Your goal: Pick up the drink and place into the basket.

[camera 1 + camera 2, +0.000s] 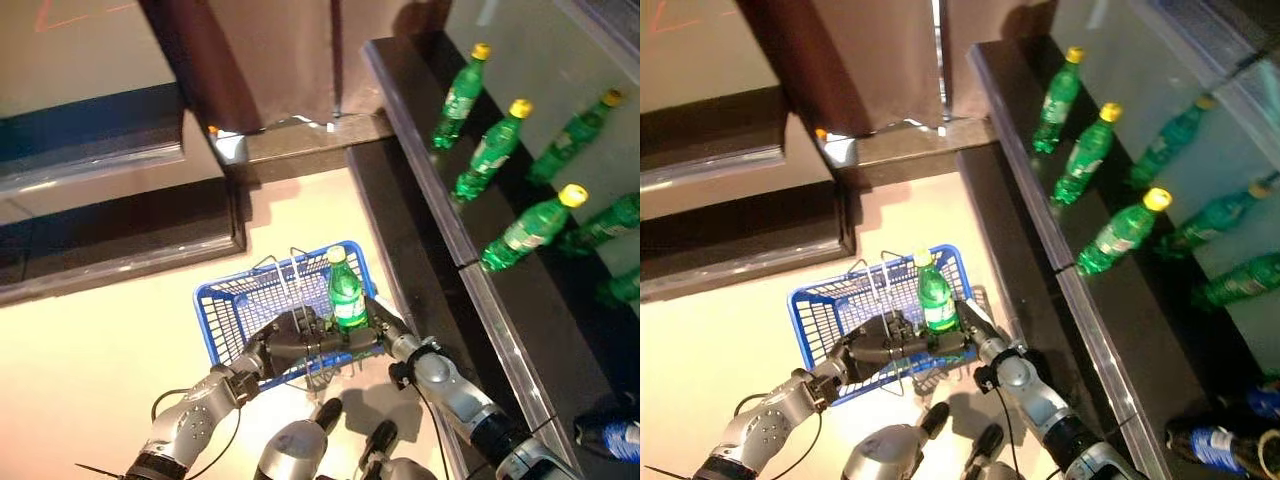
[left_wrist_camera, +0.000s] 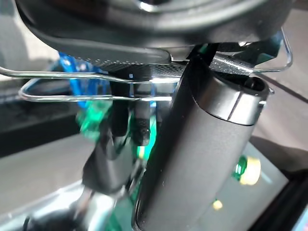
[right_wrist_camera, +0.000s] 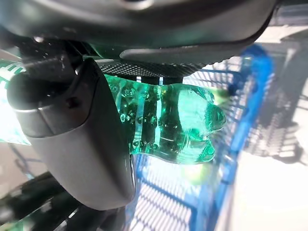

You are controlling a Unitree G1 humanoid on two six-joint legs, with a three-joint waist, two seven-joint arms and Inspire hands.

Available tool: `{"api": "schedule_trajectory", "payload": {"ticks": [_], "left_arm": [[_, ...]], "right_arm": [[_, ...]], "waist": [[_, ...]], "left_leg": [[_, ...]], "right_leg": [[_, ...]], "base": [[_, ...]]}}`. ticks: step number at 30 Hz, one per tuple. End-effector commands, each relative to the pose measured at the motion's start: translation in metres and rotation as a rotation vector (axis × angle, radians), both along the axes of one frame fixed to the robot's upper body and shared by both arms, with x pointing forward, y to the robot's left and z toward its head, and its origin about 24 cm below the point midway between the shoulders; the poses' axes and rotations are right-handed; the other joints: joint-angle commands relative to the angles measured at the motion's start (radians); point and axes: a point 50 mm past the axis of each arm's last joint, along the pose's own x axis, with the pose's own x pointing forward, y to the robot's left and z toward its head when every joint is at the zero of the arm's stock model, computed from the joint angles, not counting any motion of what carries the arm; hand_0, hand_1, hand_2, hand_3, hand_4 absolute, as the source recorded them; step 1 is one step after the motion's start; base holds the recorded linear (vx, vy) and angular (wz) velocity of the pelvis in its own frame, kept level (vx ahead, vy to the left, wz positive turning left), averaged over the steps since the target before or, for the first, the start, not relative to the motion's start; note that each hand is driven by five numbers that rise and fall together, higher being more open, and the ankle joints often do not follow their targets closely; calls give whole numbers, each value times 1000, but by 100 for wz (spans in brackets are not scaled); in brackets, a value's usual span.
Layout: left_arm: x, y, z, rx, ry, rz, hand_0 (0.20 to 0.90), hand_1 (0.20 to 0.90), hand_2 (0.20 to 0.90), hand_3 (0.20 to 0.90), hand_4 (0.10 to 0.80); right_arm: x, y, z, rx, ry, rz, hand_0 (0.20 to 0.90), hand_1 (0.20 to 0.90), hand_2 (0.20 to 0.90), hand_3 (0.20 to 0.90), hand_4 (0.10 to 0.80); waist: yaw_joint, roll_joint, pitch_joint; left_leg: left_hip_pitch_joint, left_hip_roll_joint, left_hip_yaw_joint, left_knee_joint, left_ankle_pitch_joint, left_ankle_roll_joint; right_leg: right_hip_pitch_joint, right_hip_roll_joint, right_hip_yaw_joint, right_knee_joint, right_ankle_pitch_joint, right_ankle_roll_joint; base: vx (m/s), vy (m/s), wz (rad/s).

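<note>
The blue basket [image 1: 215, 300] hangs in front of me, off the beige floor. My left hand [image 1: 290, 335] is shut on its thin wire handles [image 2: 72, 86]. My right hand [image 1: 385, 328] is shut on a green bottle [image 1: 346, 295] with a yellow cap. It holds the bottle upright at the basket's right end, with the bottle's lower part inside the rim. In the right wrist view the thumb [image 3: 82, 139] wraps the bottle's ribbed base [image 3: 178, 122] above the basket's blue mesh [image 3: 240, 125].
A dark shelf unit [image 1: 420, 180] runs along the right, with green bottles [image 1: 500, 150] standing on its pale shelf. Dark bottles with blue labels [image 1: 610, 435] are at the lower right. A dark low ledge [image 1: 120, 240] lies at the left.
</note>
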Motion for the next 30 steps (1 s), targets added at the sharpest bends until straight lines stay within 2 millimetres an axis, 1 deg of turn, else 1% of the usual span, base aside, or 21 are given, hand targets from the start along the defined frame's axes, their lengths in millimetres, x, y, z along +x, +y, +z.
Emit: {"api": "schedule_trajectory", "payload": {"ticks": [1, 3, 6, 8, 10, 12, 16, 21, 25, 29, 30], "left_arm": [[5, -56, 85, -289, -434, -328, 300, 300, 300, 200, 100], [-3, -66, 88, -298, -440, -416, 300, 300, 300, 200, 100], [-7, -73, 90, -315, -442, -478, 300, 300, 300, 200, 100], [-8, -75, 94, -303, -484, -501, 300, 300, 300, 200, 100], [-10, -78, 98, -310, -502, -527, 300, 300, 300, 200, 100], [-12, -81, 105, -329, -522, -541, 300, 300, 300, 200, 100], [-15, -84, 117, -365, -568, -537, 300, 300, 300, 200, 100], [-13, -82, 124, -328, -643, -507, 300, 300, 300, 200, 100], [-9, -74, 132, -256, -724, -458, 300, 300, 300, 200, 100], [-7, -70, 136, -248, -731, -458, 300, 300, 300, 200, 100], [-8, -70, 136, -254, -725, -462, 300, 300, 300, 200, 100]], "right_arm": [[7, 50, 34, 149, -162, 92, 300, 300, 300, 200, 100], [9, 53, 28, 123, -142, 63, 300, 300, 300, 200, 100], [12, 54, 24, 94, -125, 44, 300, 300, 300, 200, 100], [15, 53, 16, 54, -88, 27, 300, 300, 300, 200, 100], [15, 49, 6, 0, -54, 15, 300, 300, 300, 200, 100], [12, 43, -9, -80, 1, 2, 300, 300, 300, 200, 100], [8, 35, -27, -160, 69, -11, 300, 300, 300, 200, 100], [2, 23, -46, -297, 119, -24, 300, 300, 300, 200, 100], [-2, 9, -59, -411, 166, -32, 300, 300, 300, 200, 100], [-8, -1, -68, -482, 207, -25, 300, 300, 300, 200, 100], [-9, -4, -70, -495, 218, -26, 486, 486, 486, 417, 317]], "waist": [[36, -4, -258], [59, -5, -273], [77, -6, -281], [87, -6, -289], [98, -8, -297], [110, -10, -306], [129, -13, -316], [145, -16, -321], [152, -19, -328], [155, -22, -332], [152, -24, -335]], "left_leg": [[-19, -17, 127, -12, -6, 17], [-10, -19, 101, -21, -5, 17], [0, -20, 86, -26, -7, 16], [4, -21, 72, -31, -6, 16], [7, -22, 62, -34, -5, 14], [9, -22, 53, -37, -6, 12], [10, -23, 39, -43, -7, 11], [4, -24, 34, -44, -7, 9], [-1, -25, 34, -48, -7, 10], [-5, -25, 34, -51, -5, 10], [-11, -26, 32, -51, -3, 11]], "right_leg": [[-30, -1, 3, 114, -36, 20], [-14, -3, -12, 111, -41, 19], [-2, -4, -19, 116, -50, 18], [3, -7, -25, 117, -53, 18], [10, -8, -32, 114, -54, 20], [17, -10, -38, 109, -56, 21], [26, -12, -49, 98, -55, 24], [29, -12, -56, 85, -48, 29], [28, -12, -59, 80, -46, 35], [25, -9, -55, 73, -42, 39], [21, -9, -58, 70, -37, 41]], "base": [[89, -30, 38], [69, -23, 28], [60, -16, 23], [53, -9, 20], [64, -2, 13], [57, -1, 11], [30, 2, 14], [3, 2, 3], [0, 0, 0], [-6, 0, 3], [0, 0, 0]]}}
